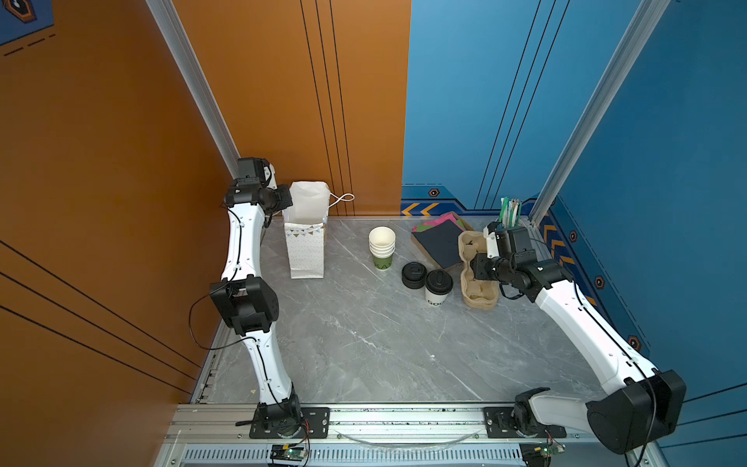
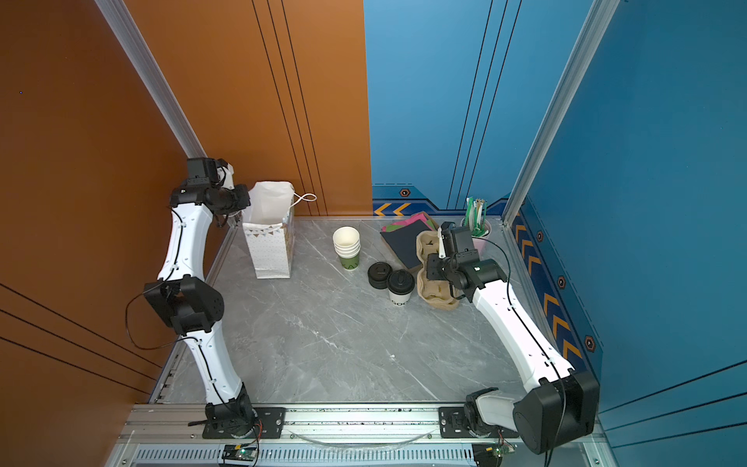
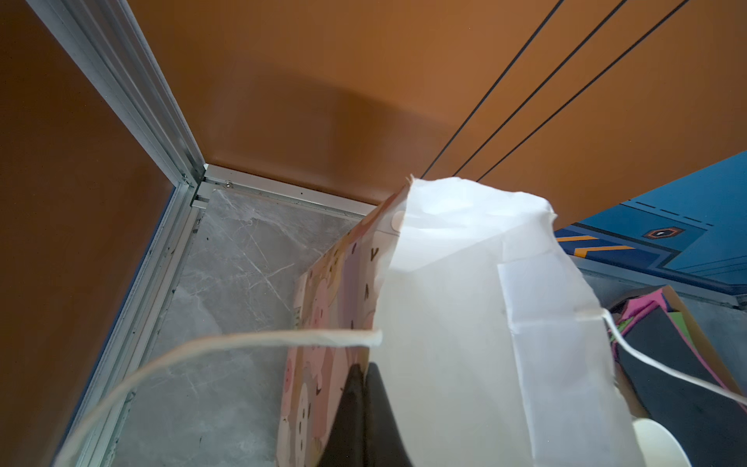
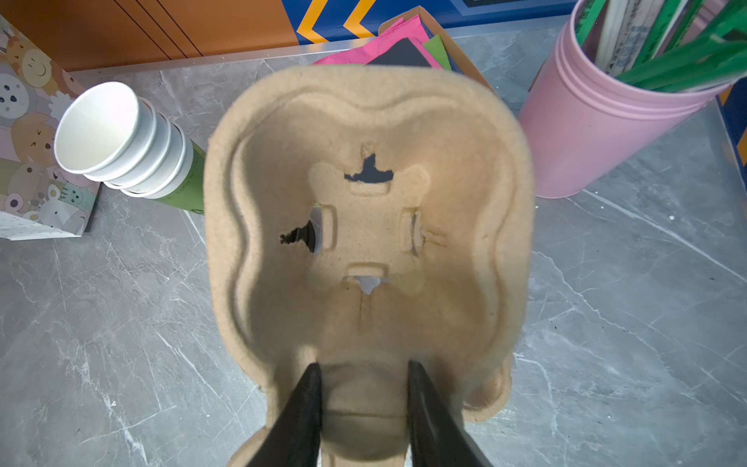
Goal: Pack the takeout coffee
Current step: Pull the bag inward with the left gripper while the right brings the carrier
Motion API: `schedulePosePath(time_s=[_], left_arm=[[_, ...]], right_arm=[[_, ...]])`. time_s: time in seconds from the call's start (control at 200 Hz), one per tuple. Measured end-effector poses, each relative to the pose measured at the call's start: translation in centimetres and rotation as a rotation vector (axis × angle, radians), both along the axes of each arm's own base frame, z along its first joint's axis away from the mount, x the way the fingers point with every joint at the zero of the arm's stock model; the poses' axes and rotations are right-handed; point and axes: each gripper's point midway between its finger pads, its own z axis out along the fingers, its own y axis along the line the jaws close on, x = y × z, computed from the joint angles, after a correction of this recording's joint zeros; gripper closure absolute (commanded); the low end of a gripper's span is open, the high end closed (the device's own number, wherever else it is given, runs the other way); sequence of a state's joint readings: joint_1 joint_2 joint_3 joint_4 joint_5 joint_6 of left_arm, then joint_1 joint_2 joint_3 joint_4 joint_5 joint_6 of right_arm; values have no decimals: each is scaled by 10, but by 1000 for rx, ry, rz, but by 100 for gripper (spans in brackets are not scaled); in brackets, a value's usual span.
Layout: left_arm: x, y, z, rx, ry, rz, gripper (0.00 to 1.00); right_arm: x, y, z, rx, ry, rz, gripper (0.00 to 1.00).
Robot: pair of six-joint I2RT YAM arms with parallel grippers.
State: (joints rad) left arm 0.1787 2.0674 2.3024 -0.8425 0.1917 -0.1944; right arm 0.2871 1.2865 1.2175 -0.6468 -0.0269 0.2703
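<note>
left gripper (image 3: 362, 370) clamped shut on paper bag (image 3: 465, 303) rim, presumably to steady it open, right gripper (image 4: 364, 372) pinching cup carrier (image 4: 364, 226) waist, takeout coffee (image 1: 437, 288) stands untouched between lid pile (image 1: 413, 275) and carrier

The carrier (image 4: 364, 234) is rough pulp, the tabletop (image 1: 364, 343) smooth marble-look, the bag (image 1: 307, 250) matt paper.

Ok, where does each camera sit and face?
Both top views: high over the front rail, looking down across the table; left arm and right arm show.
Left wrist: on the left arm, facing the bag; left gripper pinches its wall.
Right wrist: on the right arm, facing the carrier; right gripper grips it.
Shared: every view shows the bag.
</note>
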Motion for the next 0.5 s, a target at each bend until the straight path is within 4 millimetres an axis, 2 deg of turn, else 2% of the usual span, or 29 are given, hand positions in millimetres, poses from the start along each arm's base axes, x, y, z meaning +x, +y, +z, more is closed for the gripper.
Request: schedulePosePath(time_s=[0.23, 0.495], left_arm=[[-45, -19, 27, -66, -31, 42, 100], [-107, -46, 21, -176, -117, 95, 100]], right_arm=[[-1, 16, 17, 12, -34, 43, 65], [0, 37, 44, 37, -92, 97, 65]])
